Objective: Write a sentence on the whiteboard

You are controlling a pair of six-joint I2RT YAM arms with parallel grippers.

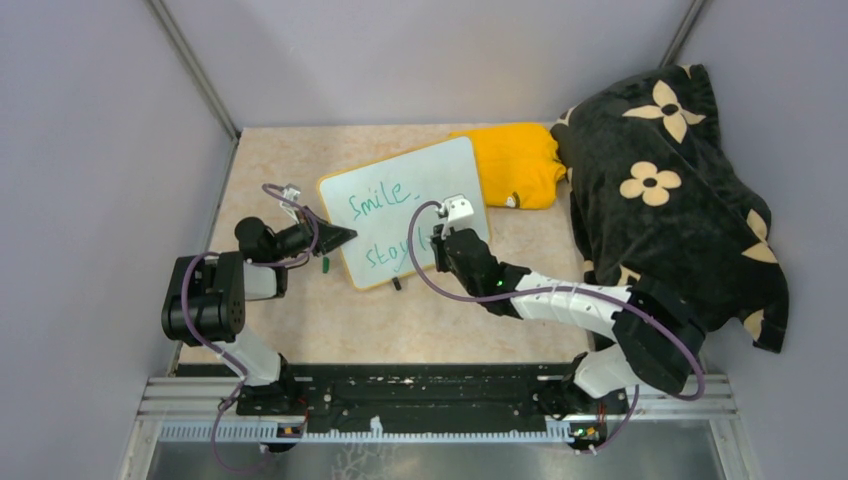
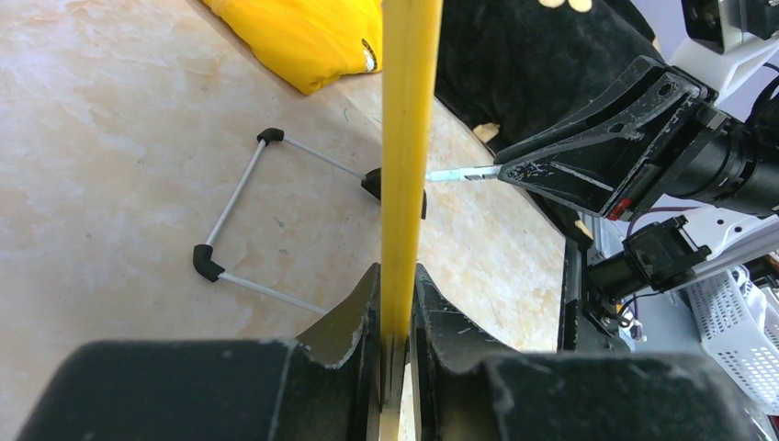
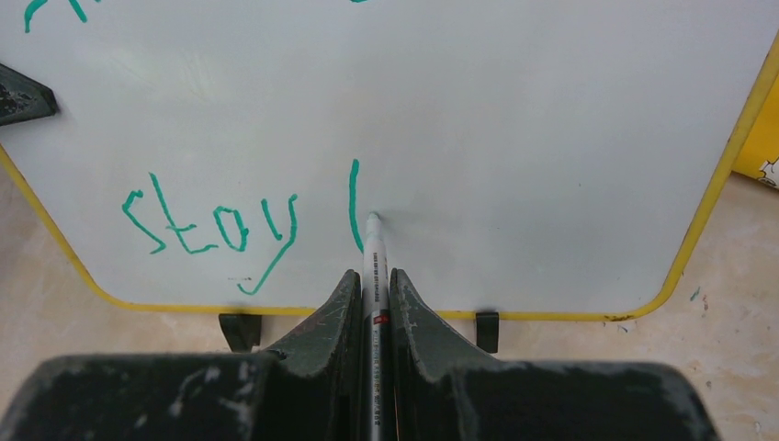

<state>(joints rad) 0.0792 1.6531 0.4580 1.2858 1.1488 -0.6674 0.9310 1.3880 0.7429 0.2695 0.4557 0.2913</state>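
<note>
On the bench (image 1: 300, 330), the whiteboard (image 1: 440, 175) is pinched at its rim (image 2: 409, 138) by the left hand (image 2: 397, 276); a marker (image 3: 372, 243) is pinched by the right hand (image 3: 372, 283), tip touching the board beside green writing (image 3: 211, 225).

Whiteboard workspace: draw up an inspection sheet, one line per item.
Surface: beige mottled table.
Job's things: whiteboard propped on wire stand; sentence in green reads "Smile", "stay", plus one further stroke; marker tip on the board.
Clutter: yellow cloth; black flowered fabric.
Pincers: left pincer shut on the board's yellow rim; right pincer shut on the marker.
Cables: purple cable looped along each arm.
Surroundings: grey walls; white basket beyond the table.
</note>
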